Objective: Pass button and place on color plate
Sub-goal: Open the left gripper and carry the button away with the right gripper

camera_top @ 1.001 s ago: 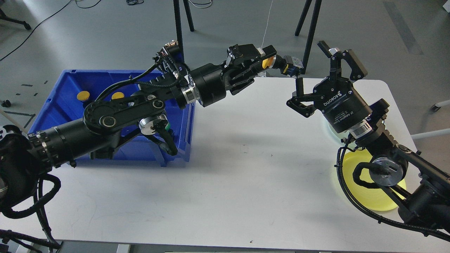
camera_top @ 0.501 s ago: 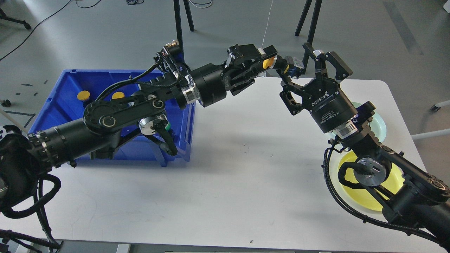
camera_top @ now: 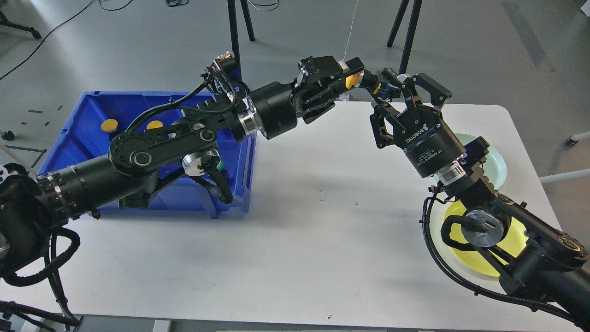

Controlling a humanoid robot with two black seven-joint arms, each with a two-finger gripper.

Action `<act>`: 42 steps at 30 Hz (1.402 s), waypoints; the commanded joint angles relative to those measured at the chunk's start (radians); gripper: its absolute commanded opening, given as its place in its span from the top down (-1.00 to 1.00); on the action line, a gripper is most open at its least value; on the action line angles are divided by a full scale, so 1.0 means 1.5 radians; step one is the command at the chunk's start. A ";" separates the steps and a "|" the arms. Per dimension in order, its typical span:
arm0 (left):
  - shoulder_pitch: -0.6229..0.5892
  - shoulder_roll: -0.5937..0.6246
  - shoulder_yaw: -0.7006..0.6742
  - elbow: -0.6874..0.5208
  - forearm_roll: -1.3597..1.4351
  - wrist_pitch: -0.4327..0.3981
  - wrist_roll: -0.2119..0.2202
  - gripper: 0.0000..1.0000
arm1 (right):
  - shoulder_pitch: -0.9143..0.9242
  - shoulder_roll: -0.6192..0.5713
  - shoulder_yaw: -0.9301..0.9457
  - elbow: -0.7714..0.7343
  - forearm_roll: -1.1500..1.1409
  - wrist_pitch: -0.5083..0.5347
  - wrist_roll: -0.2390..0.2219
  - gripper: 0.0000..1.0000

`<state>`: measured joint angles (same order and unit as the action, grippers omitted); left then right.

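My left gripper (camera_top: 357, 79) is shut on a yellow-capped button (camera_top: 352, 80) and holds it high over the table's far edge, the button's dark body sticking out to the right. My right gripper (camera_top: 398, 94) is shut, its fingers at the button's dark end (camera_top: 382, 87); I cannot tell whether they touch it. A yellow plate (camera_top: 511, 246) lies at the front right, partly hidden by my right arm. A pale green plate (camera_top: 494, 161) lies behind it.
A blue bin (camera_top: 92, 120) stands at the left of the white table (camera_top: 299, 230), with two more yellow buttons (camera_top: 109, 124) inside. Black stand legs (camera_top: 405, 41) rise behind the table's far edge.
My right gripper has shifted a little left at the button's free end, fingers now shut. My left gripper has held the button nearly still.
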<state>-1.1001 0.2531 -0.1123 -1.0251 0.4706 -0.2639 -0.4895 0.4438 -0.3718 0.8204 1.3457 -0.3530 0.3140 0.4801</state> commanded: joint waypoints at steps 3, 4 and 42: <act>-0.001 0.001 -0.004 0.003 -0.005 0.000 0.001 -0.16 | 0.001 0.000 0.001 0.003 0.001 -0.005 0.001 0.99; -0.001 0.001 -0.005 0.003 -0.005 0.000 0.001 -0.31 | 0.000 0.000 0.001 0.003 0.001 -0.011 0.001 0.99; 0.000 -0.004 -0.021 0.016 -0.011 0.000 0.001 -0.94 | -0.577 -0.126 0.293 0.091 0.005 -0.174 -0.037 1.00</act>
<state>-1.0984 0.2472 -0.1443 -1.0023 0.4540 -0.2639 -0.4889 -0.4205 -0.5627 1.2632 1.4857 -0.3475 0.0681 0.4639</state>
